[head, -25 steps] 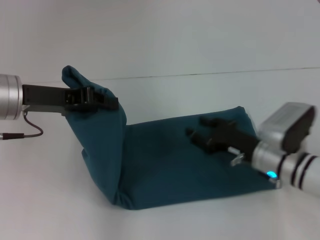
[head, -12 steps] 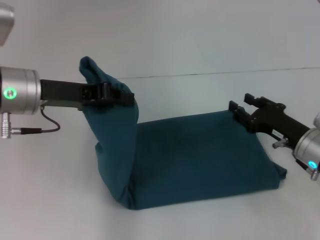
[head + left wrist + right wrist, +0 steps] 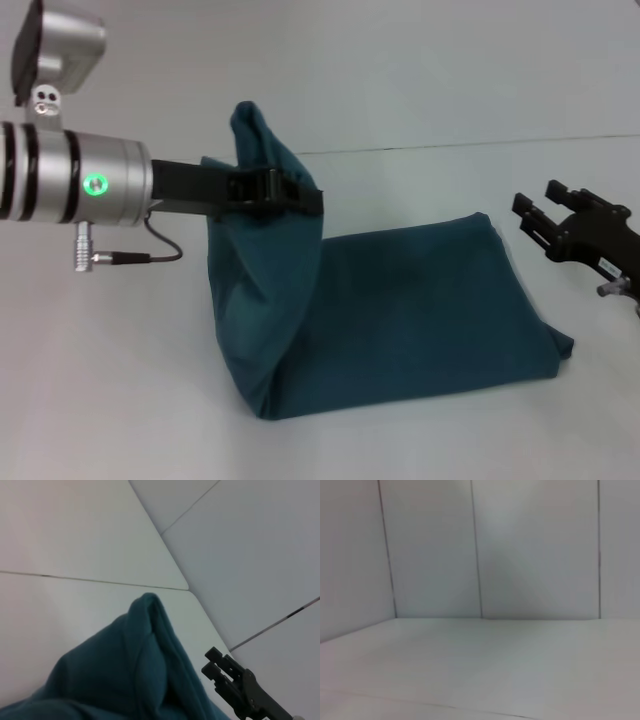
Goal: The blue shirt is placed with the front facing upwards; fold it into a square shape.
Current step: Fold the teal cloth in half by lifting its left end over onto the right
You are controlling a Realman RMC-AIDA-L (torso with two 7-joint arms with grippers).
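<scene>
While the left gripper (image 3: 285, 192) pinched the raised left end of the blue shirt (image 3: 400, 310) and held it up above the table (image 3: 110, 400), most of the garment lay flat in a folded band across the middle of the white surface, its lifted end hanging down to a crease at the near left corner. The fingers were closed tight on a bunched wad of cloth, with a peak of fabric poking up behind them. The right gripper (image 3: 545, 215) hovered just off the shirt's right edge, touching nothing, its fingers spread apart; it also showed in the left wrist view (image 3: 225, 672) beyond the lifted cloth. The main risk seemed to be the grip itself: a bunched hold could let one layer slip free and leave the fold crooked. With nothing pinning the flat part, carrying the lifted end across might also have dragged the whole shirt along the table rather than laying it over, spoiling the square.
</scene>
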